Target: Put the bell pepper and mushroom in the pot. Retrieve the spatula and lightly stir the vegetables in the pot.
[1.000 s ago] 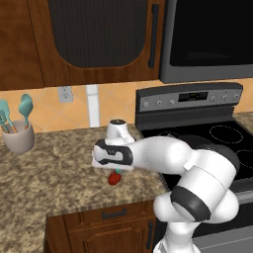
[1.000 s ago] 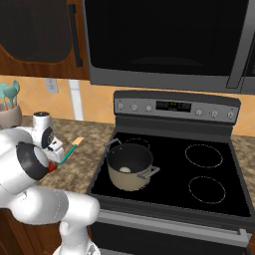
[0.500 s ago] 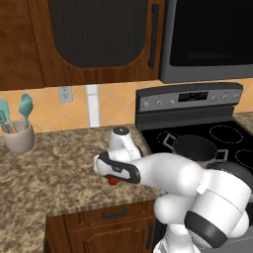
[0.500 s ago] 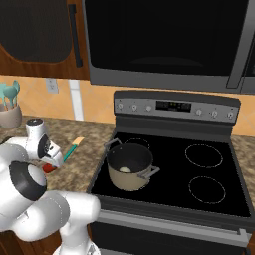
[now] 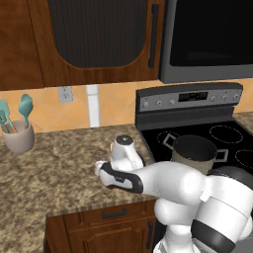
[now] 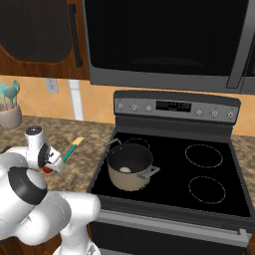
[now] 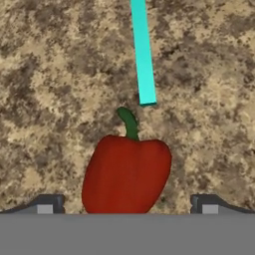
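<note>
In the left base view the arm bends low over the granite counter point(image 5: 54, 168), left of the stove point(image 5: 197, 133). Its hand hides what lies under it. The pot point(image 5: 193, 152) stands on the near left burner, well to the right of the hand. A beige utensil cup point(image 5: 19, 138) sits far left by the wall.

In the right base view the pot point(image 6: 129, 167) shows a small pale lump inside, most likely the mushroom point(image 6: 125, 170), though it is too small to be sure. The spatula point(image 6: 72, 148) lies on the counter left of the stove, its tan blade toward the far side. A sliver of red, the bell pepper point(image 6: 46, 169), peeks from under the hand.

In the hand view the bell pepper point(image 7: 127, 174) lies on the counter, green stem pointing toward the teal handle end of the spatula point(image 7: 142, 55), just short of touching it. The gripper point(image 7: 127, 204) hangs directly over it, fingertips point(image 7: 47, 204) spread wide to either side of the pepper, holding nothing.

The pepper looks light, firm and glossy, so likely slippery. Its broad middle, square between the fingers, seems the best hold; the tapering end or stem would probably slip.
</note>
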